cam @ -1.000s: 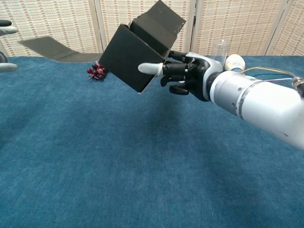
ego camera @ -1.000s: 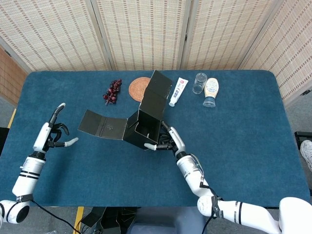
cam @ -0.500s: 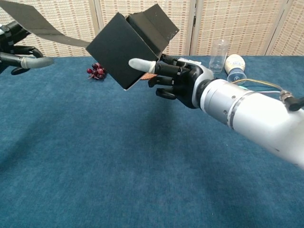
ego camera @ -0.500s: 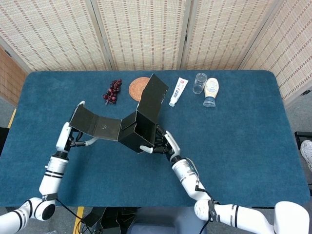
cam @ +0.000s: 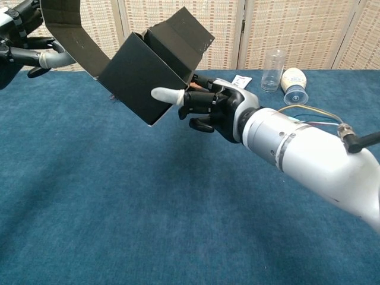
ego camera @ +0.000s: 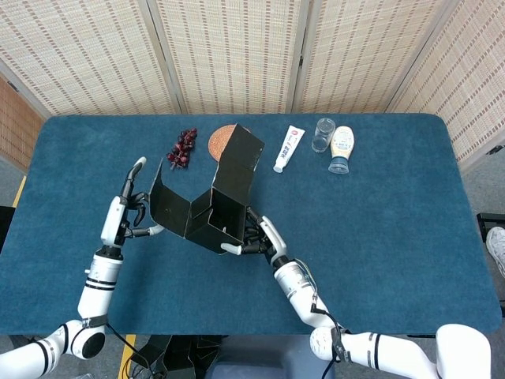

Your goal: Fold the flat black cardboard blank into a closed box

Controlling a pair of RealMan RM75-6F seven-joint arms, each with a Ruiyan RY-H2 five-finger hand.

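Note:
The black cardboard box (ego camera: 223,207) (cam: 139,76) is partly folded and held above the blue table, its open body tilted. My right hand (ego camera: 252,237) (cam: 205,107) grips its near lower corner, thumb on the outer wall. One long flap (ego camera: 172,207) (cam: 66,27) reaches out to the left and stands raised. My left hand (ego camera: 130,212) (cam: 27,50) presses behind that flap with fingers spread. A second tall flap (ego camera: 241,154) (cam: 181,32) sticks up at the back.
Along the far edge lie a bunch of dark grapes (ego camera: 183,148), a round woven coaster (ego camera: 222,142), a white tube (ego camera: 287,148), a clear glass (ego camera: 323,133) and a toppled squeeze bottle (ego camera: 341,148). Woven screens stand behind the table (ego camera: 410,229).
My left hand moved in from the far left to the long flap and lifted it from flat to upright. The right hand carried the box slightly left and toward me.

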